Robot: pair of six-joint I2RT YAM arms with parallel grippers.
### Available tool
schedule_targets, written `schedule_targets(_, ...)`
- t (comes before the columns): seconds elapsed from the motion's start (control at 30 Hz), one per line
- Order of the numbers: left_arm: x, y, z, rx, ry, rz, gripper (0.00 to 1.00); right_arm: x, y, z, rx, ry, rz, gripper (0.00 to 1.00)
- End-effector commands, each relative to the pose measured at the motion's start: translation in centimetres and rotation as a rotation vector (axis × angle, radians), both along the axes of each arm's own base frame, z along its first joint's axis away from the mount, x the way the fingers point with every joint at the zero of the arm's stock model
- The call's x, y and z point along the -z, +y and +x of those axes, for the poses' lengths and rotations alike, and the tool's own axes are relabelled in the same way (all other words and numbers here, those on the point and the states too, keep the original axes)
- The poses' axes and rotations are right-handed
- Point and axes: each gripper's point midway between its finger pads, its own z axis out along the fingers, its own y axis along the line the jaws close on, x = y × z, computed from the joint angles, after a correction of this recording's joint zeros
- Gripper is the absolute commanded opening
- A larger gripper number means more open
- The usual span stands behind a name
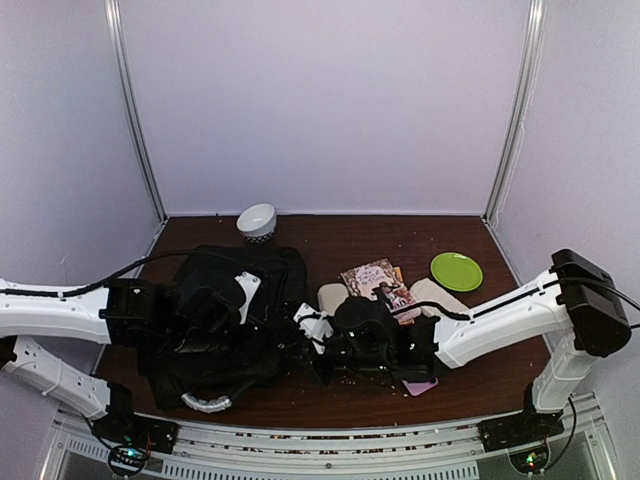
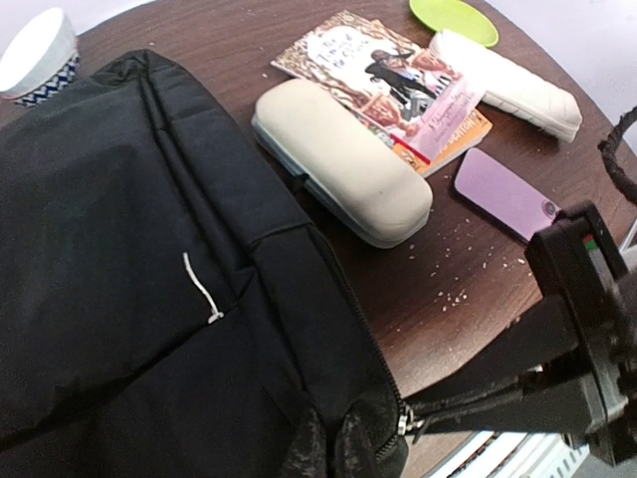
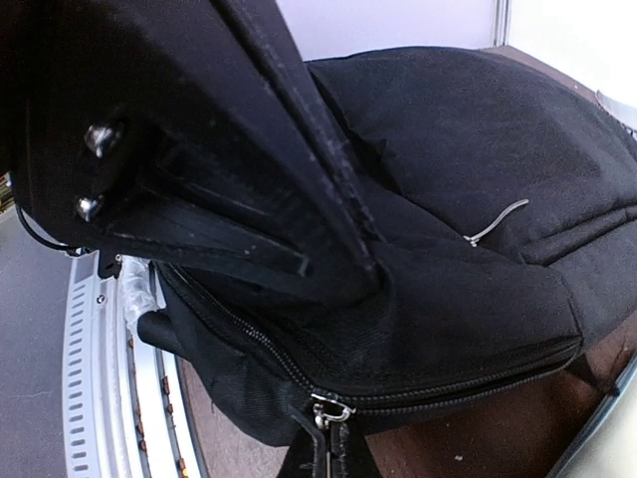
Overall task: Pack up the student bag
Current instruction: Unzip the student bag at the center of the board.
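The student bag (image 1: pixel 265 268), a large black backpack with a grey-white handle (image 1: pixel 207 403), lies on the left half of the brown table. My left gripper (image 2: pixel 343 440) is shut, pinching the bag's fabric just beside the zipper's end. From the right, my right gripper (image 3: pixel 332 456) is shut on the metal zipper pull (image 3: pixel 329 410) at the bag's near right corner. The two grippers almost touch there. In the right wrist view the left gripper (image 3: pixel 364 279) presses into the cloth above the zipper (image 3: pixel 468 386), which is closed along its visible length.
Right of the bag lie a beige hard case (image 2: pixel 343 159), a book (image 2: pixel 383 75), a white pouch (image 2: pixel 508 85) and a purple card (image 2: pixel 503 194). A green plate (image 1: pixel 456 271) sits at the back right, a white bowl (image 1: pixel 257 221) at the back. The table's near edge rail (image 3: pixel 95 398) is close.
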Motion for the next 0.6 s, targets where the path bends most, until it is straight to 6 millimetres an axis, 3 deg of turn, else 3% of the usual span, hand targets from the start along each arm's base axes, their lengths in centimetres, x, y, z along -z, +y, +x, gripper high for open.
schedule_targets(0.0, -3.4, -4.4, 2.7, 0.012, -0.095, -0.148, 0.0, -2.1, 0.3, -3.4, -0.082, 0.053, 0.107, 0.0)
schedule_targets(0.17, -4.1, -8.2, 3.4, 0.081, -0.1, -0.167, 0.0, -1.6, -1.7, -2.1, 0.02, 0.059, 0.129, 0.0)
schedule_targets(0.3, -4.7, -9.5, 3.7, 0.107, -0.1, -0.171, 0.0, -0.7, -2.9, -1.7, 0.058, 0.061, 0.117, 0.0)
schedule_targets(0.37, -4.9, -9.6, 3.5, 0.116, -0.098, -0.175, 0.15, -0.5, -3.3, -1.6, 0.073, 0.064, 0.117, 0.0)
schedule_targets(0.5, -4.8, -8.2, 3.0, 0.102, -0.083, -0.173, 0.66, -0.6, -4.0, -1.3, 0.1, 0.054, 0.12, 0.0)
schedule_targets(0.57, -4.9, -6.9, 2.7, 0.08, -0.078, -0.181, 0.78, -0.5, -4.3, -1.2, 0.108, 0.048, 0.113, 0.0)
